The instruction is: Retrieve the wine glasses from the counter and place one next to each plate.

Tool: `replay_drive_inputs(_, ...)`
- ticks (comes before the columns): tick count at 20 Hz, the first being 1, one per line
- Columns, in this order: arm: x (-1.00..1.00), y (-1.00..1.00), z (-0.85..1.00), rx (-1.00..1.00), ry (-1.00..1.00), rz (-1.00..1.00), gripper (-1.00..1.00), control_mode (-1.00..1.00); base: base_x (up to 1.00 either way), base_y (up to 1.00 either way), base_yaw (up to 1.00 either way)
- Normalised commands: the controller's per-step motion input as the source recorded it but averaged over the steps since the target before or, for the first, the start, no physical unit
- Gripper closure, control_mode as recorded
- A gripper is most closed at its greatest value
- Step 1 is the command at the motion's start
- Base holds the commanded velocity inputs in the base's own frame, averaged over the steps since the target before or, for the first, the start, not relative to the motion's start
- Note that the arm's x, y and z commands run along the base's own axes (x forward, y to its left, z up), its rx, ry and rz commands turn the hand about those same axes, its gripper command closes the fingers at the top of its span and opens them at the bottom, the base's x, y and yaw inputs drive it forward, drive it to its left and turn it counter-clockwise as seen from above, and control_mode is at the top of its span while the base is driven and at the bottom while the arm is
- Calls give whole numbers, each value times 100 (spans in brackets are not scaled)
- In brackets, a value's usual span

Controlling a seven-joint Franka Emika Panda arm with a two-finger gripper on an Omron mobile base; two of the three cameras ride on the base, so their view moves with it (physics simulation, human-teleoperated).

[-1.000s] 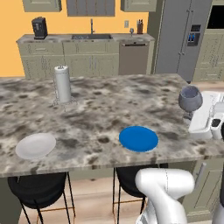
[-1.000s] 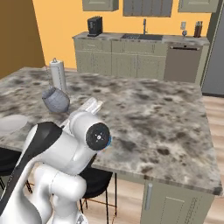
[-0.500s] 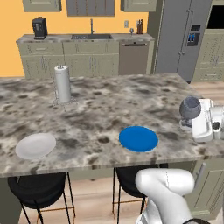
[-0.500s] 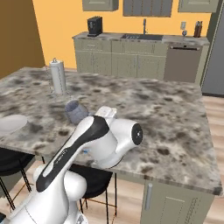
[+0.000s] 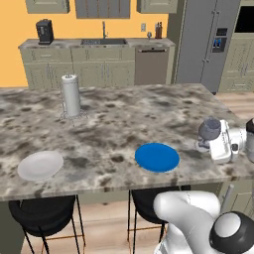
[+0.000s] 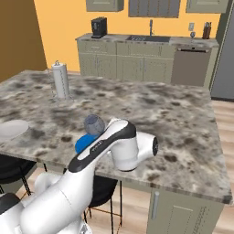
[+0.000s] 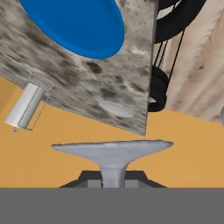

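One grey-blue wine glass [image 5: 209,130] stands upright over the island's right side, just right of the blue plate [image 5: 157,157]. My gripper [image 5: 214,142] is shut on its stem from the right, and the foot is still well above the granite. In the hand view the glass's round foot [image 7: 111,148] spreads above my gripper [image 7: 113,180], with the blue plate [image 7: 74,24] beyond. From the right base the glass bowl [image 6: 94,123] shows beside my arm. The white plate [image 5: 40,165] lies at the island's front left. A second tiny glass [image 6: 192,34] stands on the sink counter [image 6: 151,41].
A white paper-towel roll [image 5: 71,95] stands on the island [image 5: 124,119] at back left. Black stools [image 5: 42,218] sit under the island's near edge. A coffee machine [image 5: 44,31] is on the sink counter, and a grey fridge [image 5: 203,44] stands to the right.
My gripper has brought the wine glass down and slightly left, from above the island's right edge to a lower point in the air beside the blue plate.
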Motion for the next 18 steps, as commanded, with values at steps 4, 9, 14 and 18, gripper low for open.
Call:
replay_drive_inputs(4, 55, -9, -37, 1, 0, 3, 100, -100, 0, 0, 0)
replay_drive_inputs(9, 52, -9, -28, 0, 4, 0, 100, -100, 0, 0, 0)
replay_drive_inputs(14, 42, -20, -18, 1, 7, 0, 100, -100, 0, 0, 0)
replay_drive_inputs(18, 28, -17, -29, 0, 4, 0, 100, -100, 0, 0, 0)
